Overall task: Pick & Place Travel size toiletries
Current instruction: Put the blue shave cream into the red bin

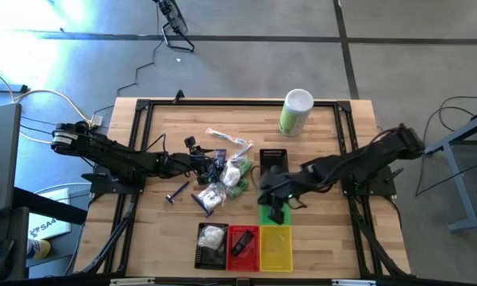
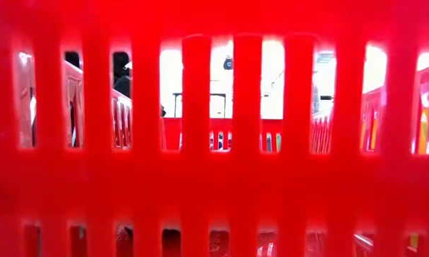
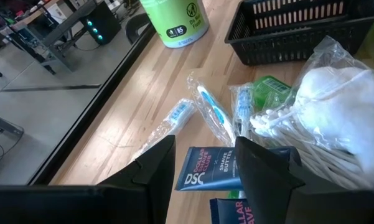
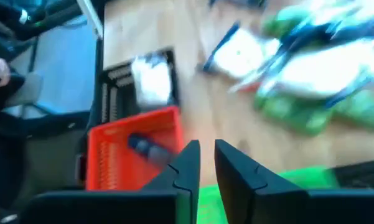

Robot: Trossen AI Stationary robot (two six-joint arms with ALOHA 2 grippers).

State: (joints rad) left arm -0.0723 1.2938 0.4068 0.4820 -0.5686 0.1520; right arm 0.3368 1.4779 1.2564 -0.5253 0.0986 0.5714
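Wooden table (image 1: 333, 238), red basket (image 2: 214, 185) blocking low view, left claw (image 3: 202, 163) open over toiletries (image 1: 222, 179), right claw (image 4: 206, 163) nearly closed (empty).

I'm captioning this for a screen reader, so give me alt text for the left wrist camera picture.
The left gripper hangs with its two dark fingers apart over a dark blue tube lying on the wooden table. Past it lie clear-wrapped toothbrushes, a bag of cotton swabs and a small green bottle, with a black basket and a green canister farther off.
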